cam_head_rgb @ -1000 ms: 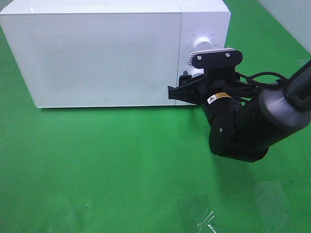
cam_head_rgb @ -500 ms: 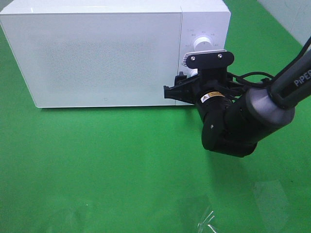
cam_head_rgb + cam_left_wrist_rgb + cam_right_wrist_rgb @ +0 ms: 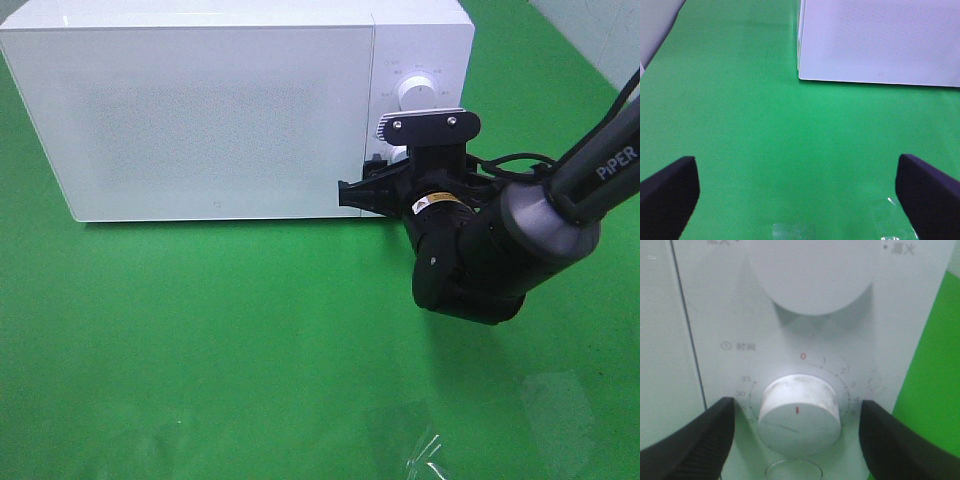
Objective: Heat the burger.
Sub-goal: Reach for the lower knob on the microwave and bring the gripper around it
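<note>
The white box-shaped microwave oven [image 3: 215, 110] stands at the far side of the green cloth-covered surface [image 3: 200, 330] with its door shut. The round burger is in none of the views. It is probably behind that door, but the speckled panel shows nothing of the inside, so I cannot tell.

The step in hand looks like setting the time. The black right gripper [image 3: 796, 412] is up against the control panel at the oven's right end, one finger on each side of the lower white round timer knob [image 3: 799, 412]. It is open, with a clear gap between each finger and the knob, and it holds nothing. The larger upper white knob [image 3: 417, 88] sits just above, untouched.

The black left gripper [image 3: 796, 172] does not show in the high view. Its own camera has it spread as wide as it goes and empty, hanging over bare green with the oven's near left corner ahead of it.

The next move calls for the right fingers to pinch the timer knob squarely — centred, so neither pad slips off the smooth rim — and then for a wrist roll to turn it off the red zero (how far is a guess, since the dial figures are small and partly hidden). The risk I see is a lopsided grip skidding round the knob without turning it.
</note>
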`<action>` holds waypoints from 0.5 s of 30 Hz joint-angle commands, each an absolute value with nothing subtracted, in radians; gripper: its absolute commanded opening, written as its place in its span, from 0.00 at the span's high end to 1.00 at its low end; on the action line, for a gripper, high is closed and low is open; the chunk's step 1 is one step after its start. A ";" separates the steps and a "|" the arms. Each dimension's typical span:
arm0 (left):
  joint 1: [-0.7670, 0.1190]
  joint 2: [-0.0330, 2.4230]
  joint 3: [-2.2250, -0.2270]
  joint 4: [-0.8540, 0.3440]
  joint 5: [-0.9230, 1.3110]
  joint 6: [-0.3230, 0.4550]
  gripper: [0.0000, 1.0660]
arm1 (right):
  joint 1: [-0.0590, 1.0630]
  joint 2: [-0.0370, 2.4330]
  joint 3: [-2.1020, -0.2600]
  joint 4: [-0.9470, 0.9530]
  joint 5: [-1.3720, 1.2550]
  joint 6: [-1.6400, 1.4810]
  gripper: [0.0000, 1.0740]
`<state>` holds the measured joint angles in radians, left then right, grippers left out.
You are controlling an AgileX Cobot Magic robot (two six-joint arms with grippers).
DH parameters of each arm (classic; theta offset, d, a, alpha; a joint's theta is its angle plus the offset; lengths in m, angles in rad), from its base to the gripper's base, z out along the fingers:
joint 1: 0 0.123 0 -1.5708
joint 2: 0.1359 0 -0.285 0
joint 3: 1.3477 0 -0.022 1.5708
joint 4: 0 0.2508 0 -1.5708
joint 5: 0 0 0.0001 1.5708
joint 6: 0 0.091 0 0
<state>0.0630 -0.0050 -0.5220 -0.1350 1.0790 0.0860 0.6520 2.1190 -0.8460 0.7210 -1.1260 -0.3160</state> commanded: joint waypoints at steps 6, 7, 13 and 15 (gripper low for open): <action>0.063 -0.021 -0.519 -0.137 1.070 0.087 0.06 | 0.640 2.083 -0.869 0.666 -1.163 -0.321 0.36; 0.063 -0.021 -0.519 -0.137 1.070 0.087 0.06 | 0.640 2.083 -0.869 0.666 -1.163 -0.321 0.36; 0.063 -0.021 -0.519 -0.137 1.070 0.087 0.06 | 0.640 2.083 -0.867 0.666 -1.163 -0.321 0.49; 0.063 -0.021 -0.519 -0.137 1.070 0.087 0.06 | 0.640 2.083 -0.867 0.666 -1.163 -0.321 0.59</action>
<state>0.0630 -0.0050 -0.5220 -0.1350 1.0790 0.0860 0.6520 2.1020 -0.8460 0.7230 -1.1180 -0.3160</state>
